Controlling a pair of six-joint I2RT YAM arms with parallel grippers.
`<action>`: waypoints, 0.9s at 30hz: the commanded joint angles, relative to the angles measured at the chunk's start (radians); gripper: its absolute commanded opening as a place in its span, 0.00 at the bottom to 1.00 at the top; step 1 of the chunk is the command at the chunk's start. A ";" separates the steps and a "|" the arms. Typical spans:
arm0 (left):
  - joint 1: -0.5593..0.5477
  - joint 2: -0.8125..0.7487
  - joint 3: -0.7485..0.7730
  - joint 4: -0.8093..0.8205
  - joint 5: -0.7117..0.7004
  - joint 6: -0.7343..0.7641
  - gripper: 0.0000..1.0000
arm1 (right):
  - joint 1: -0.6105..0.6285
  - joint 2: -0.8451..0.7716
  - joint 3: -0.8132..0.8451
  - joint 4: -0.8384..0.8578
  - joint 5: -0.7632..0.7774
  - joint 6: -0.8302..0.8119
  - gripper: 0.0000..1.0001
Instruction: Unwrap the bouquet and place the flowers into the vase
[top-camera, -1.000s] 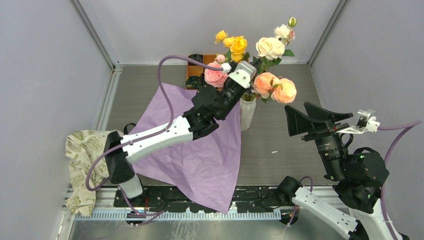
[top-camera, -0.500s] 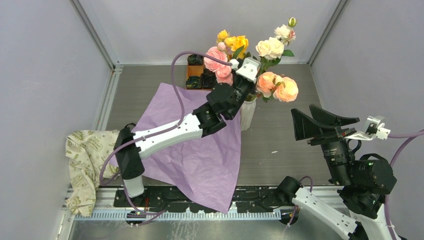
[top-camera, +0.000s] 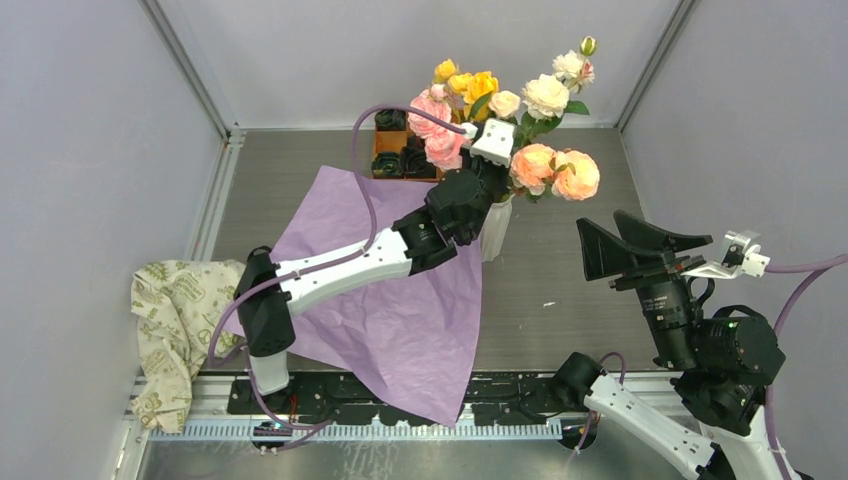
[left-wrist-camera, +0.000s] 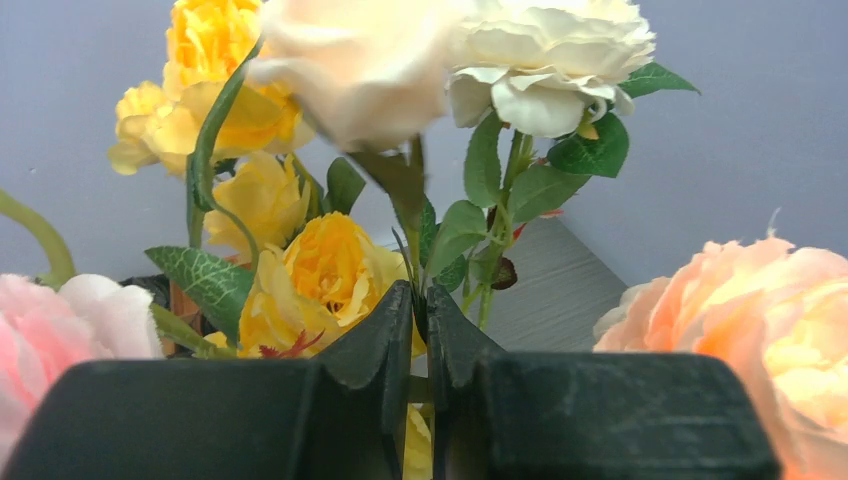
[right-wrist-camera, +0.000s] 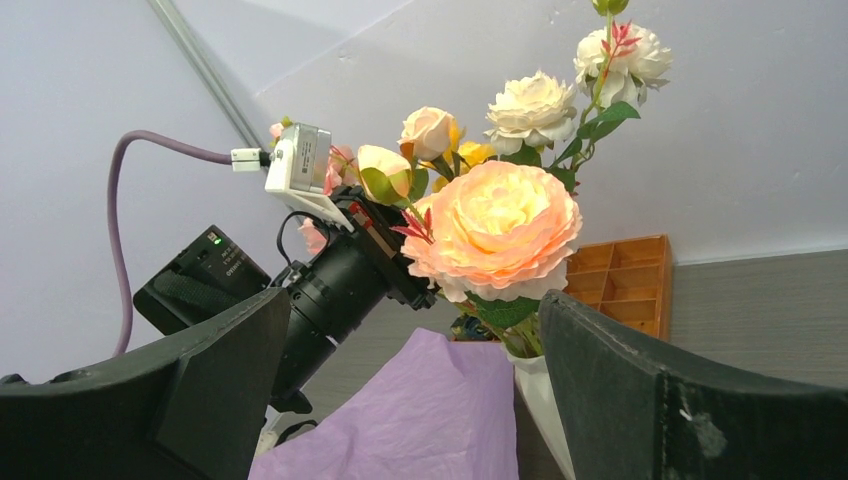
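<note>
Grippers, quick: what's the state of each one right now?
Left gripper: closed on a thin green rose stem.
Right gripper: open, holding nothing.

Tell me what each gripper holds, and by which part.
The left gripper pinches one thin green flower stem, just below the heads. The right gripper is open, holding nothing.

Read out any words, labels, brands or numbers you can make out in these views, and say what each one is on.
No text can be read in any view.
Left arm's black housing: small white marking beside a green light, too small to read.
Beige cloth: leaf print only, no letters.
Purple paper, vase, flowers: no markings visible.
</note>
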 joint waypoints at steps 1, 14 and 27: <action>-0.004 -0.003 -0.007 0.002 -0.081 -0.033 0.13 | -0.001 0.012 -0.001 0.030 0.002 0.013 1.00; -0.019 -0.080 -0.040 -0.109 -0.077 -0.125 0.38 | -0.001 0.026 -0.004 0.041 -0.007 0.031 0.99; -0.085 -0.243 -0.123 -0.164 -0.110 -0.131 0.40 | -0.001 0.030 0.002 0.017 0.035 0.062 0.99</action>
